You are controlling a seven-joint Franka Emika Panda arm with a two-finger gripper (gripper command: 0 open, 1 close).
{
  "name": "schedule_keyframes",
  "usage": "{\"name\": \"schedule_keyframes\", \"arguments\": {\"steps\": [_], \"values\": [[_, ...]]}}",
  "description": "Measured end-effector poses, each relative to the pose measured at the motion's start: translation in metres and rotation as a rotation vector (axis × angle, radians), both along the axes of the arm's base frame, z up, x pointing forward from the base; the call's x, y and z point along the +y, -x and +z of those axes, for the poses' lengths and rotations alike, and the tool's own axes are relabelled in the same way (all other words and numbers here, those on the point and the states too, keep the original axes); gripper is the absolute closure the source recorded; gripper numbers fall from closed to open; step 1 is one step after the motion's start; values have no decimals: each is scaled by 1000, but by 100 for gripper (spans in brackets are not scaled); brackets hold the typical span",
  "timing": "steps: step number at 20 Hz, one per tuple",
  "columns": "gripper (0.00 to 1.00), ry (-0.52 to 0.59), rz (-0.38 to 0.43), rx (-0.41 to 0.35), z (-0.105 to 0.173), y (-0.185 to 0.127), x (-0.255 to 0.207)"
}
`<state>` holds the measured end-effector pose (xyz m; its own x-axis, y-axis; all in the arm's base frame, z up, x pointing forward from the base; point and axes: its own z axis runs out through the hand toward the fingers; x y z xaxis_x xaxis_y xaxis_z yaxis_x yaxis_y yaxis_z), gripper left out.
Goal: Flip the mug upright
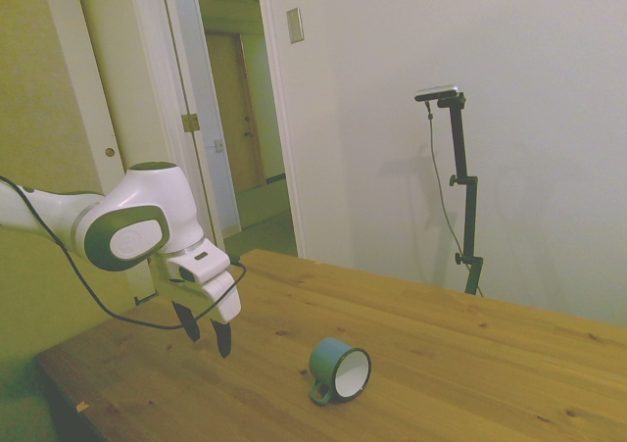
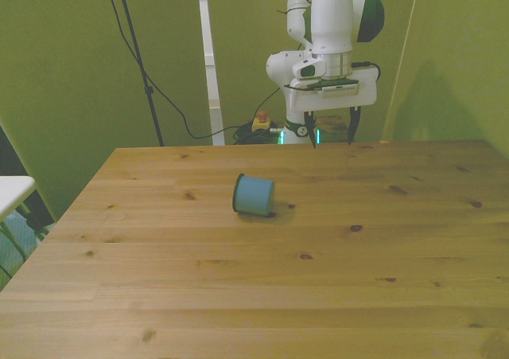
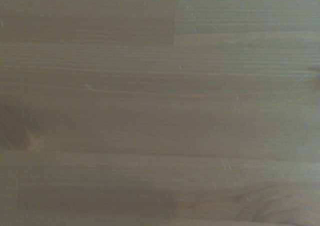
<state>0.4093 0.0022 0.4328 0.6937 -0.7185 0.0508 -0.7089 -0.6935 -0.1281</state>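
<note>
Mug point(image 1: 339, 370) lies on its side at lower centre of the side view, on the desk point(image 1: 490, 364). Gripper point(image 1: 208, 336) hangs well apart at left, jaws parted, holding nothing. Wrist view: bare wood only.

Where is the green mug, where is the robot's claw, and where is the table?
mug point(image 1: 340, 369), side view, on its white inside, lying on its side.
gripper point(image 2: 332, 126), front view, between its open fingertips, above the table.
table point(image 2: 238, 295), front view, on bare wood near the front.
</note>
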Motion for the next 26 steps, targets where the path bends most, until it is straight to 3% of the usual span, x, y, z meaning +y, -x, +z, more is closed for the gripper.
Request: {"name": "schedule_keyframes", "arguments": {"steps": [5,9,13,17,21,26], "values": [[0,34,1,-18,9,-5,-11],[0,55,-83,-68,37,-18,-62],[0,54,-177,-82,48,-33,-125],[0,54,-239,-75,45,-59,-185],[0,50,-234,-76,45,-58,-193],[0,11,-247,-82,37,-63,-235]]}}
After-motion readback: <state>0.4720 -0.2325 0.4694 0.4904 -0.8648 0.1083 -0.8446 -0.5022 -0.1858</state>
